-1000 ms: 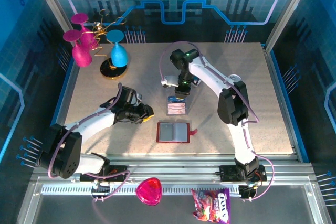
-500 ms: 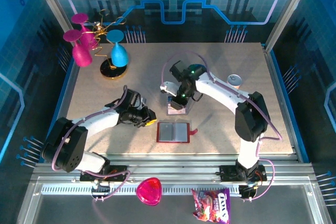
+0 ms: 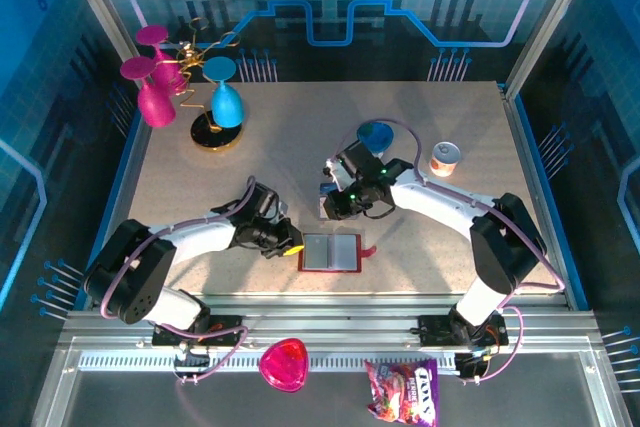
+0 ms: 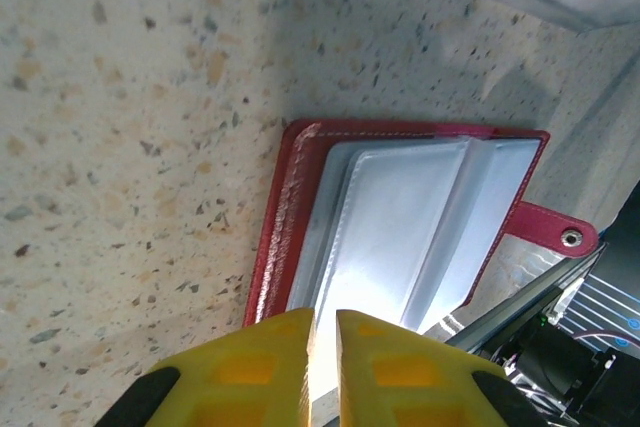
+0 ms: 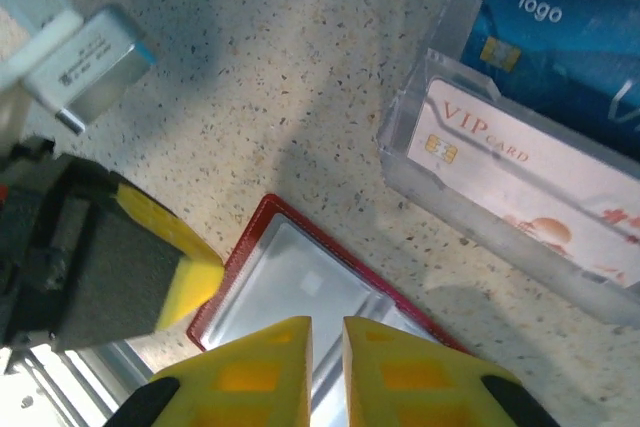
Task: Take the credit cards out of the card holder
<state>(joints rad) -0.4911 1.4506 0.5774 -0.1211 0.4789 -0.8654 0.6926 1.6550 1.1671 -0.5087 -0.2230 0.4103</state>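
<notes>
The card holder (image 3: 331, 253) lies open near the table's front middle, a dark red wallet with empty-looking clear pockets (image 4: 400, 217) and a snap tab (image 4: 560, 234). A blue credit card (image 5: 560, 37) and a pale pinkish-white one (image 5: 520, 177) stand in a clear tiered stand (image 3: 336, 207) just behind it. My left gripper (image 3: 295, 245) is low at the wallet's left edge, its yellow fingertips (image 4: 320, 367) shut with a thin gap and nothing between them. My right gripper (image 5: 327, 367) hovers above the wallet's (image 5: 290, 287) far edge beside the stand, slightly open and empty.
A blue disc (image 3: 377, 134) and a small can (image 3: 445, 159) sit behind the right arm. Pink and blue glasses on a gold rack (image 3: 190, 87) stand at the back left. A pink object (image 3: 285, 364) and a candy bag (image 3: 402, 392) lie on the front rail.
The right arm has moved slightly toward the front, bringing its gripper over the stand and wallet. The left gripper has moved down and toward the front by the wallet's edge. Both jaws have narrowed.
</notes>
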